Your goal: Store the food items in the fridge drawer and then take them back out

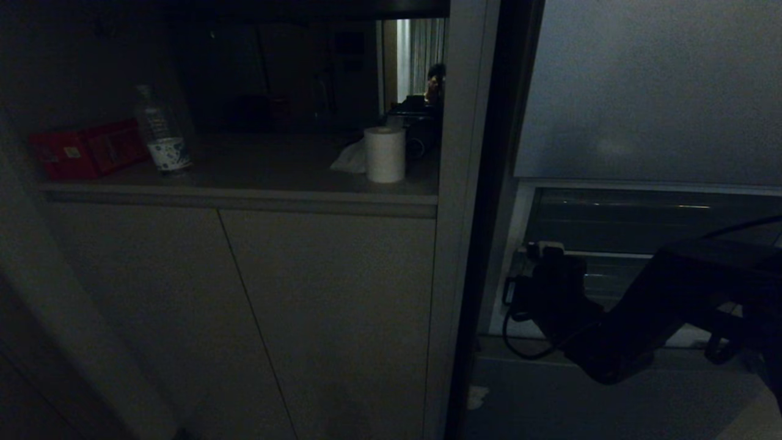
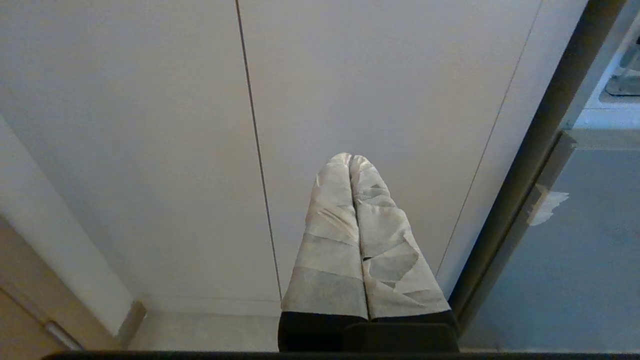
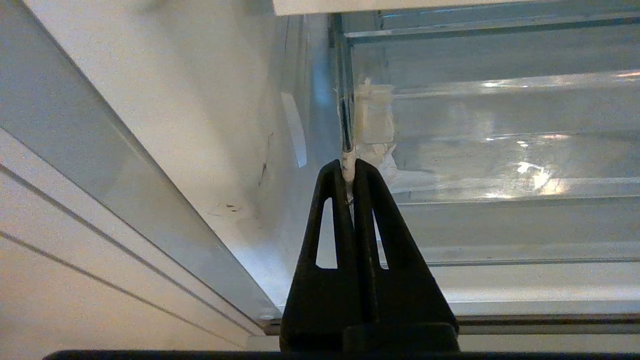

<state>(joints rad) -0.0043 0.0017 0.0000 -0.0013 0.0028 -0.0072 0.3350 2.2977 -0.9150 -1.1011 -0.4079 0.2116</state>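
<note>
The fridge drawer (image 3: 500,150) is a clear plastic bin inside the open fridge, and it also shows in the head view as the drawer (image 1: 641,226) behind my right arm. My right gripper (image 3: 348,167) is shut on the drawer's thin taped upright edge (image 3: 345,135) at its left end, beside the fridge's white inner wall (image 3: 200,125). From the head camera the right gripper (image 1: 537,253) sits at the drawer's left corner. My left gripper (image 2: 351,157) is shut and empty, with its tape-wrapped fingers in front of pale cabinet doors. No food items are in view.
Left of the fridge, a counter holds a water bottle (image 1: 162,131), a red box (image 1: 85,150) and a paper roll (image 1: 385,154). Below it are cabinet doors (image 1: 244,318). A grey upright post (image 1: 458,183) separates cabinet and fridge. A person (image 1: 435,82) is far behind.
</note>
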